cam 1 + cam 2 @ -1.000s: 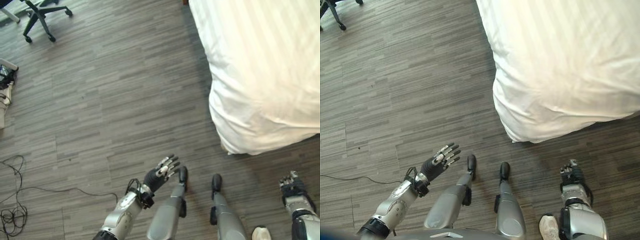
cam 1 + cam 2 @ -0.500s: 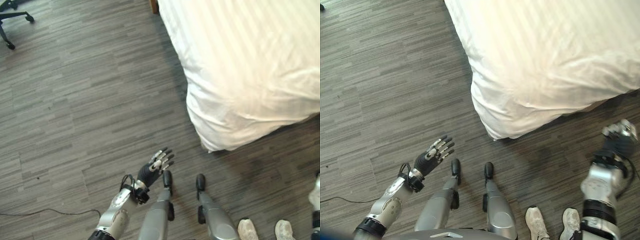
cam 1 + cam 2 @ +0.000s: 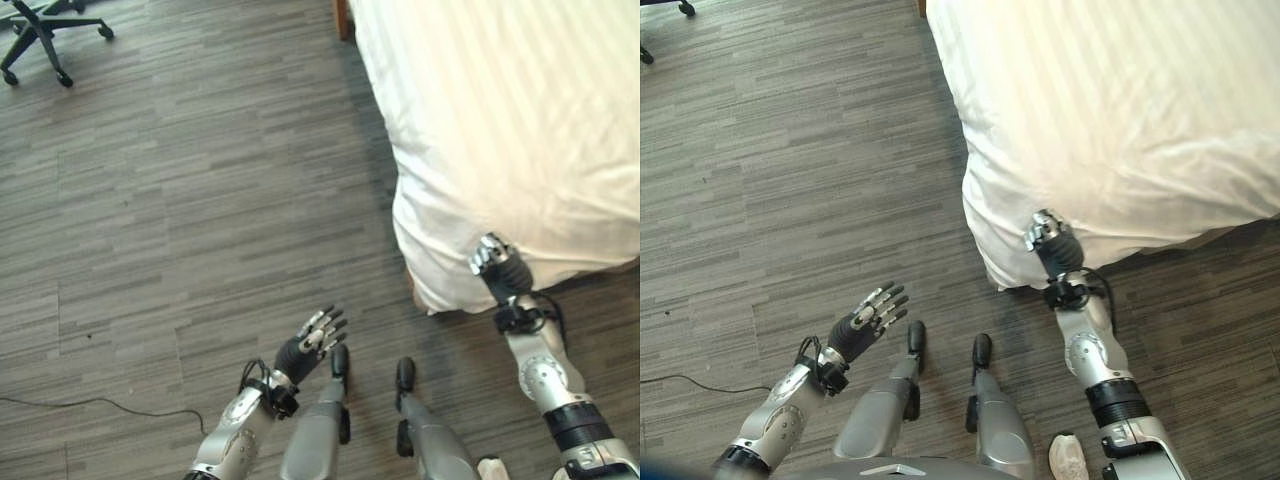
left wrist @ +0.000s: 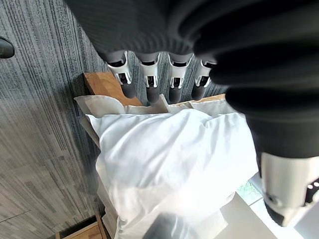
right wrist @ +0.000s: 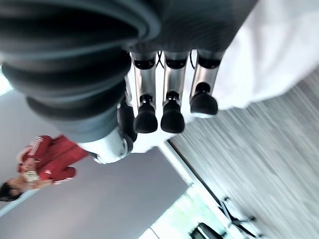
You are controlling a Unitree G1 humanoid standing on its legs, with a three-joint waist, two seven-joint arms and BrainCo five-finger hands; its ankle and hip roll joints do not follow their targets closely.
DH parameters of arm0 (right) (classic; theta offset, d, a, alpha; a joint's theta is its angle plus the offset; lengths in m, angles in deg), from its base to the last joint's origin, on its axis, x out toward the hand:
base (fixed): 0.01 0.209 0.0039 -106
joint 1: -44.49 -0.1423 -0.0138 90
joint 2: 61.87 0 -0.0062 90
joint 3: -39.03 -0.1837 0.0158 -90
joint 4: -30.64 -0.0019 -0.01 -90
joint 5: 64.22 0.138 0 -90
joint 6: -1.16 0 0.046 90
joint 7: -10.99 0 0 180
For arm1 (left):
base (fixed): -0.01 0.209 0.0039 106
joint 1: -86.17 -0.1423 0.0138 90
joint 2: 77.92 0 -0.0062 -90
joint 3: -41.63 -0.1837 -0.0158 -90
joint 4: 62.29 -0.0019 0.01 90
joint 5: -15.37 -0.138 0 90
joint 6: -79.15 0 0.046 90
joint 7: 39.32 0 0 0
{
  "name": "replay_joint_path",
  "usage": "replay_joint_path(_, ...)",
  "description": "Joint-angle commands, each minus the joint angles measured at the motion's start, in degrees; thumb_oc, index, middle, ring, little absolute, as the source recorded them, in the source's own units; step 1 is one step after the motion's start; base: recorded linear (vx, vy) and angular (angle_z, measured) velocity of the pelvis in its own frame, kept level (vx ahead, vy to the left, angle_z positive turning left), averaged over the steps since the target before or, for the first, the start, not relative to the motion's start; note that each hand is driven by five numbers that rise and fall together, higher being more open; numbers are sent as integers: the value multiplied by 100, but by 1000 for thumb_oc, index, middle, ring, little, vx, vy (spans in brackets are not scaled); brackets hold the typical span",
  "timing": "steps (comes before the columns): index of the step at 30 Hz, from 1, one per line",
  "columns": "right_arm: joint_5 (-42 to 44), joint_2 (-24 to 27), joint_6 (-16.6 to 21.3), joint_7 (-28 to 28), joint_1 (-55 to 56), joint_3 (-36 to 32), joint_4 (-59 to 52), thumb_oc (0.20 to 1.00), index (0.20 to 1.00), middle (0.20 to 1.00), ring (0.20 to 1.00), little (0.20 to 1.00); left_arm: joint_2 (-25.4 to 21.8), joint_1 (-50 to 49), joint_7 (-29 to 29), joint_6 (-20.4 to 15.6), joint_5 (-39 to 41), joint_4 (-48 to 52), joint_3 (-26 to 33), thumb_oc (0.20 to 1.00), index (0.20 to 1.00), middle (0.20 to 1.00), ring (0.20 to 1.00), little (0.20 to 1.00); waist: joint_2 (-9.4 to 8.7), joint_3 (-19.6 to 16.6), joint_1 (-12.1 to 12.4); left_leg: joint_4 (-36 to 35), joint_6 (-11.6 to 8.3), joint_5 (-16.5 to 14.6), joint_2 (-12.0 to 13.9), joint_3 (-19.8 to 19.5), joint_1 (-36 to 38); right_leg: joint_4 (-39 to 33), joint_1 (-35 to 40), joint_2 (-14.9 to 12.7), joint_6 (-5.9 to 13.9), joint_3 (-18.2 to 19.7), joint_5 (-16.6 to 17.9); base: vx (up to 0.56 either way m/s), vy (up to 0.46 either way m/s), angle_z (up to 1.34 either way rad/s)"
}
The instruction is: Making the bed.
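While the bed [image 3: 520, 110] takes up the upper right of the wooden floor [image 3: 180, 200], its white duvet [image 3: 1120, 130] lies across it and hangs over the near corner almost to the floor, so that corner looks like the part left to straighten. An office chair [image 3: 45, 35] stands far off by the floor's upper left edge. The right robot hand [image 3: 1052, 245] is raised against the drooping corner, probably to take hold of the cloth; its fingers are closed in the right wrist view and grip nothing. The left robot hand [image 3: 308, 342] hovers over the floor, well apart from the bed, fingers spread and empty, likely waiting its turn.
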Motion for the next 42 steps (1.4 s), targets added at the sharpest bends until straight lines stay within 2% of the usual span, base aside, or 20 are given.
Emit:
replay_joint_path(1,-165,-85,51,-117,-384,82,206,200,200,200,200,200,-36,-16,-176,-222,-120,-33,-36,1000,1000,1000,1000,1000,-106,-267,261,31,14,-296,-197,-407,82,60,-294,-278,326,-235,465,-25,-12,13)
replay_joint_path(6,-387,-70,-2,129,-1205,199,1144,200,200,200,200,200,14,132,-93,-251,-122,-120,-151,1000,1000,1000,1000,1000,-49,-207,448,31,2,-258,-214,-483,-28,60,-368,-282,334,-313,480,-8,-9,11)
replay_joint_path(13,-160,40,59,328,-1886,-17,1566,200,200,200,200,200,-21,181,-74,-222,-56,-111,-268,1000,1000,1000,1000,1000,-22,-128,588,31,-14,-222,-215,-528,-189,60,-502,-276,342,-336,511,-2,-3,5)
replay_joint_path(24,-48,184,120,540,-1991,-413,2016,200,200,200,200,200,-27,192,-17,-213,-69,-102,-238,1000,1000,1000,1000,1000,7,-48,620,31,-20,-204,-224,-570,-341,60,-633,-265,339,-361,515,8,-3,1)
replay_joint_path(25,24,336,153,705,-2175,-670,2504,200,200,200,200,200,-54,170,7,-198,-40,-79,-263,1000,1000,1000,1000,1000,51,2,636,31,-23,-196,-225,-580,-404,60,-699,-268,343,-357,524,0,0,0)
replay_joint_path(32,167,658,234,932,-2484,-1090,3170,200,200,200,200,200,-160,155,49,-217,-32,90,-270,1000,1000,1000,1000,1000,196,233,683,31,-45,-119,-234,-630,-717,60,-991,-273,347,-347,585,-10,-3,0)
replay_joint_path(37,104,914,194,992,-2664,-1113,3747,200,200,200,200,200,-199,159,85,-217,-87,126,-351,1000,1000,1000,1000,1000,252,379,715,31,-66,-64,-211,-643,-978,60,-1229,-255,359,-359,659,-26,-6,4)
replay_joint_path(42,-10,792,72,914,-2432,-1130,4085,200,200,200,200,200,-174,215,84,-236,-201,147,-416,1000,1000,1000,1000,1000,288,486,687,31,-63,-42,-206,-652,-1063,60,-1311,-238,344,-350,674,-11,-1,5)
